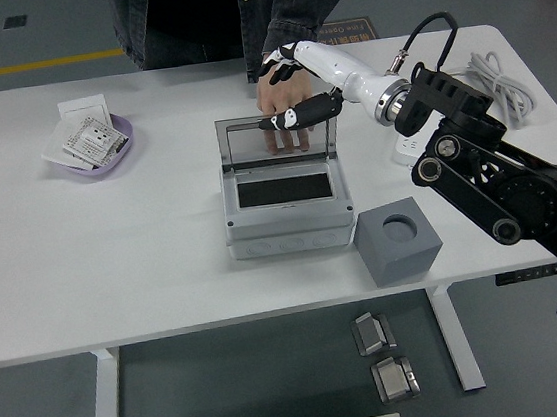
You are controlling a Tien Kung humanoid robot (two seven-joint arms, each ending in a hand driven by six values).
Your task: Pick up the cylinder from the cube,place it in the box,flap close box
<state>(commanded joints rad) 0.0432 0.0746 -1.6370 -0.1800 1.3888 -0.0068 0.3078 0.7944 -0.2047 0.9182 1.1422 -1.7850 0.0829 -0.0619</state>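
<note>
The grey box [287, 208] stands mid-table with its clear lid [277, 140] raised upright at the back. Its dark inside shows no cylinder that I can make out. The grey cube [400, 242] sits to the box's right, its round top hole empty. My right hand [290, 91], white with black fingertips, hovers above the lid's top edge, fingers spread and holding nothing. A person's hand [283, 102] rests on the table just behind the lid, partly under my hand. The left arm is out of view.
A purple dish [96, 149] with paper packets sits at the far left. A white power strip with cable [476, 85] lies at the far right behind my arm. The person stands at the far edge.
</note>
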